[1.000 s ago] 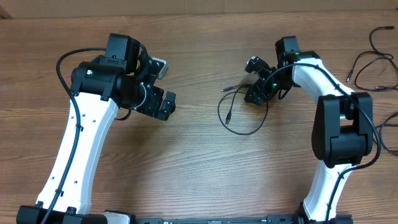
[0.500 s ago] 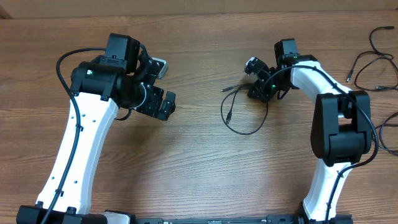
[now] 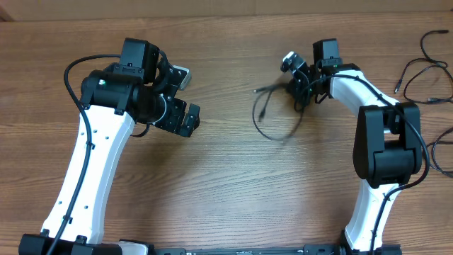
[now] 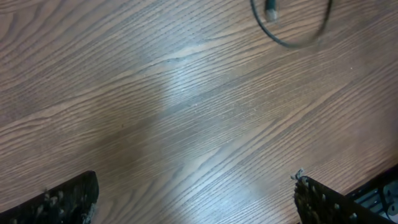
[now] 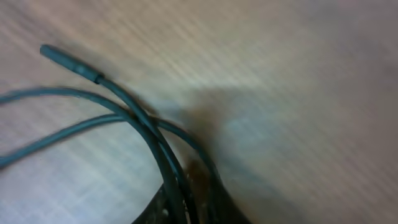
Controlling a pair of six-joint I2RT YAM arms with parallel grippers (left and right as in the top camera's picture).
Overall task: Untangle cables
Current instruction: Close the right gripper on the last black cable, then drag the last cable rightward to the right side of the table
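Over the last second the right fingers [image 3: 299, 92] have drawn back toward the far side of the bench [image 3: 226, 184]. They have carried the looped cable [image 3: 277, 138] with them. Its loop now lies farther back on the bench and is smeared with motion in the overhead view.

The right wrist view shows the cable's strands [image 5: 134, 112] crossing and running down into the dark base of the frame. The fingers appear clenched on them there, though the contact itself is too blurred to confirm.

The left fingers [image 4: 65, 200] have not shifted. They are spread wide over bare wood, holding nothing. The cable's teal-tipped plug [image 4: 271, 9] is just visible at the top of the left wrist view.

More loose cables [image 3: 425, 71] lie well apart at the bench's right edge.

The pull looks like the start of carrying the cable to the others at the right, and the strands are still crossed, so the job seems not yet finished.
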